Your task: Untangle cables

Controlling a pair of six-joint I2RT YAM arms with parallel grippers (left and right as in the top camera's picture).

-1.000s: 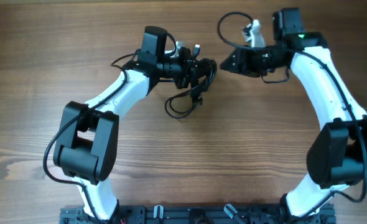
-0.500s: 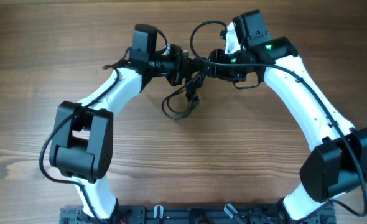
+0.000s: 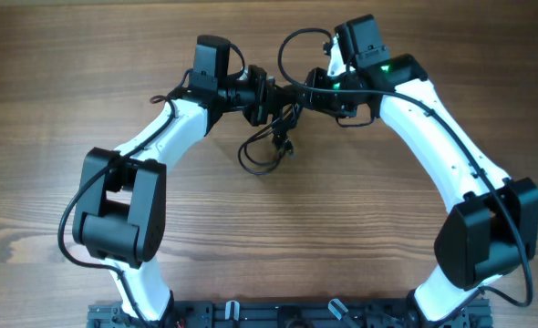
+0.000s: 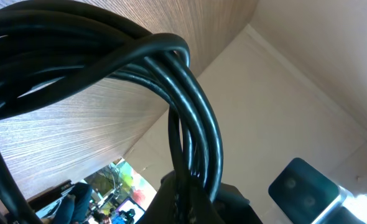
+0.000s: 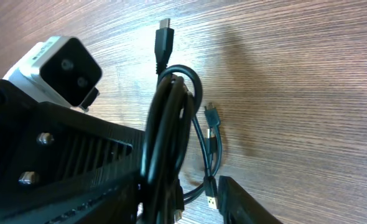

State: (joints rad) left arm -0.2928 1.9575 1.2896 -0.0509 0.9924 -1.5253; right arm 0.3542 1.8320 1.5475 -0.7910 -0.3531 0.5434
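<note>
The cables (image 3: 262, 157) are thin black cords bunched together, with a loose loop hanging above the table. My left gripper (image 3: 274, 96) is shut on the top of the bunch and holds it up. In the left wrist view the cords (image 4: 190, 81) arch close to the lens and run down into the jaws (image 4: 193, 193). My right gripper (image 3: 307, 96) is right beside the left one. In the right wrist view its jaws (image 5: 190, 199) are open around the bunch (image 5: 171, 124). Plug ends (image 5: 163, 40) hang above the wood.
The wooden table (image 3: 387, 228) spreads all round. The left arm's white wrist camera (image 5: 65, 62) sits very close to my right gripper. The thicker arm wire (image 3: 292, 46) loops above the right gripper.
The right gripper has shifted slightly left, up against the left gripper and now straddles the held bunch. The left gripper shifted slightly left; the hanging loop stayed in place.
</note>
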